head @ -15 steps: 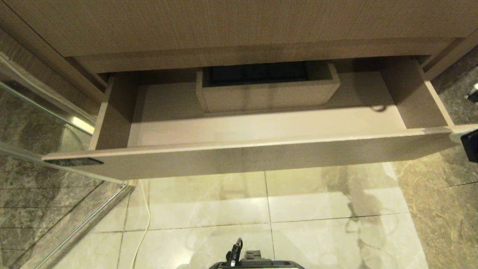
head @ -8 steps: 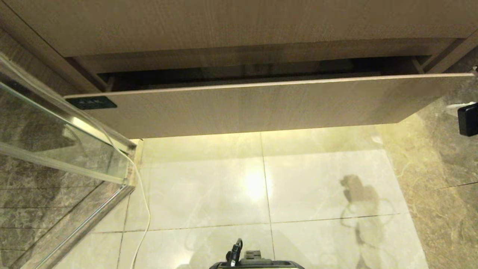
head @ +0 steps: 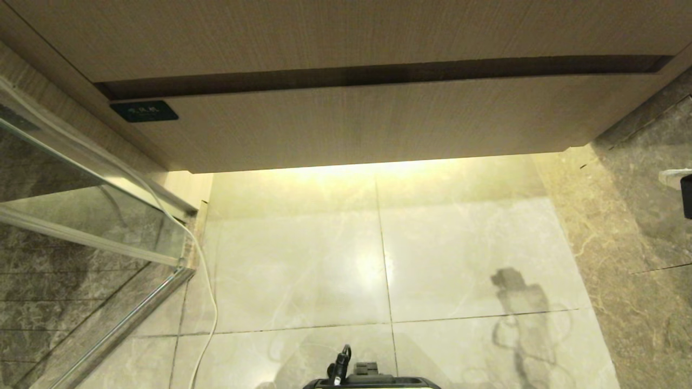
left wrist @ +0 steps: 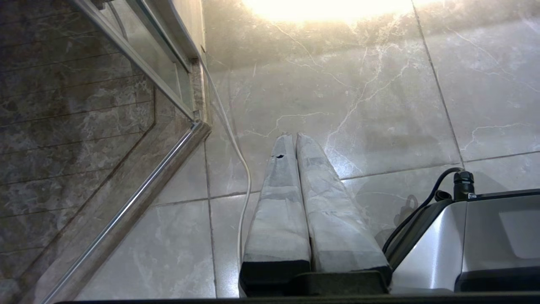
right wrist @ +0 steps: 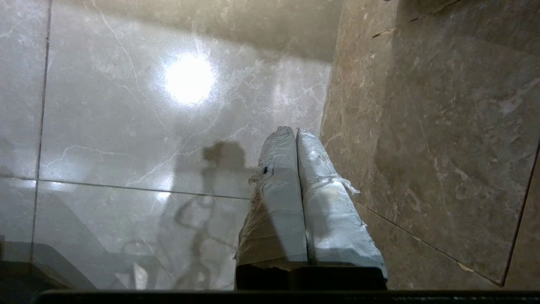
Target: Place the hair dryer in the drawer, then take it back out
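Looking down from the head view: wide, shallow light-brown wood-grain drawer sits pushed in under the plain wood-grain panel, only a thin dark gap between the two. Small dark rectangular label visible at the drawer front's left end. Drawer interior hidden, so contents cannot be told. White hair dryer not seen in any view; its place cannot be told.

Right gripper: tape-wrapped fingers pressed together, nothing between them. It points down over the pale glossy marble floor tiles; the brown mottled stone surface lies just beside the fingertips on the robot's right side. A shadow of the arm falls on the tiles near the fingertips, on the other side.

Left gripper: wrapped fingers also together, empty, hanging over the same pale tiles. A thin white cable runs along the floor just beside it, and the metal-edged glass shower panel stands beyond the cable. Grey robot base sits close on the gripper's opposite side.
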Robot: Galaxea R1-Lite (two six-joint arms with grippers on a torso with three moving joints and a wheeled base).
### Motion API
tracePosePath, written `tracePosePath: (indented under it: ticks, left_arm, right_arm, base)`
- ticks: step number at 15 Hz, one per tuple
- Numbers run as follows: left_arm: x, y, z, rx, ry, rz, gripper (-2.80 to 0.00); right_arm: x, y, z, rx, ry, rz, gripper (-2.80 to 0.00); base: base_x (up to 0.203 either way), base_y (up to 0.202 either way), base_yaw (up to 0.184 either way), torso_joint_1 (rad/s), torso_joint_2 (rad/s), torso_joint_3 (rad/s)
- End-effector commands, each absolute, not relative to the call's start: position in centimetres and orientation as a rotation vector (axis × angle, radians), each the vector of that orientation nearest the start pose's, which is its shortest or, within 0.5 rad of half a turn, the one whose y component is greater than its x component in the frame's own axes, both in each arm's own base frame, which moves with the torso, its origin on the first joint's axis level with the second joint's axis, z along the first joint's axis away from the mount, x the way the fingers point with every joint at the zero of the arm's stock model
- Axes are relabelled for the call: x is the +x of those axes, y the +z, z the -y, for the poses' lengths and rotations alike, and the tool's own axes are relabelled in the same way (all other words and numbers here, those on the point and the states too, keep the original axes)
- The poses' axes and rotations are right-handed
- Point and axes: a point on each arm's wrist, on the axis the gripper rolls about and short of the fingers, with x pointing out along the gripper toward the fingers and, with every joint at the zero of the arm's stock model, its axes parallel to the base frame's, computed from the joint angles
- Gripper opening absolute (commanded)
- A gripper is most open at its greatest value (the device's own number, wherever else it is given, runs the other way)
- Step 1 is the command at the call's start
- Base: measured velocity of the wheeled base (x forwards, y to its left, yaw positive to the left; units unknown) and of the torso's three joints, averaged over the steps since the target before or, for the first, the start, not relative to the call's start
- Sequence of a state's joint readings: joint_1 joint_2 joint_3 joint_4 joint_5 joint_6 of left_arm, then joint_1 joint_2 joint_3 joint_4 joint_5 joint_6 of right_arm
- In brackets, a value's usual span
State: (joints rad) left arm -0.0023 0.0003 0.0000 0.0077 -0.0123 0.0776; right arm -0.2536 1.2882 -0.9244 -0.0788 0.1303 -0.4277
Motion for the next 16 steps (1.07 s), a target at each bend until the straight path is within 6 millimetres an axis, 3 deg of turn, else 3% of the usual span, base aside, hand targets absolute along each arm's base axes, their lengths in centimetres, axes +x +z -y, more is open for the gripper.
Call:
tracePosePath:
  ticks: [1,5,9,11,16]
  left_arm:
    - [-2.3,7.4,0.0,0.078,-0.013,-0.009,-2.80]
    - [-2.3,7.4,0.0,0.078,-0.016,-0.009,-2.80]
    - [-2.3,7.4,0.0,0.078,-0.014,-0.009,-2.80]
    - [-2.3,7.4,0.0,0.078,-0.016,-0.009,-2.80]
    - [-2.3,7.5,0.0,0.078,-0.015,-0.008,-2.80]
  right_arm:
    - [18.0,26.9,4.0,-0.381,-0.050,-0.271,-2.80]
    - [13.5,25.6,2.8,-0.396,-0.058,-0.212,-2.80]
    - [8.6,22.1,1.5,-0.440,-0.035,-0.190,-2.80]
    - [5.8,19.4,0.8,-0.449,-0.026,-0.161,-2.80]
    - [0.4,14.7,-0.2,-0.411,0.012,0.025,-2.80]
  base:
    - [0.000,0.000,0.000,0.000,0.00,0.000]
    - [0.000,0.000,0.000,0.000,0.00,0.000]
    - [0.000,0.000,0.000,0.000,0.00,0.000]
    - [0.000,0.000,0.000,0.000,0.00,0.000]
    - [0.000,0.000,0.000,0.000,0.00,0.000]
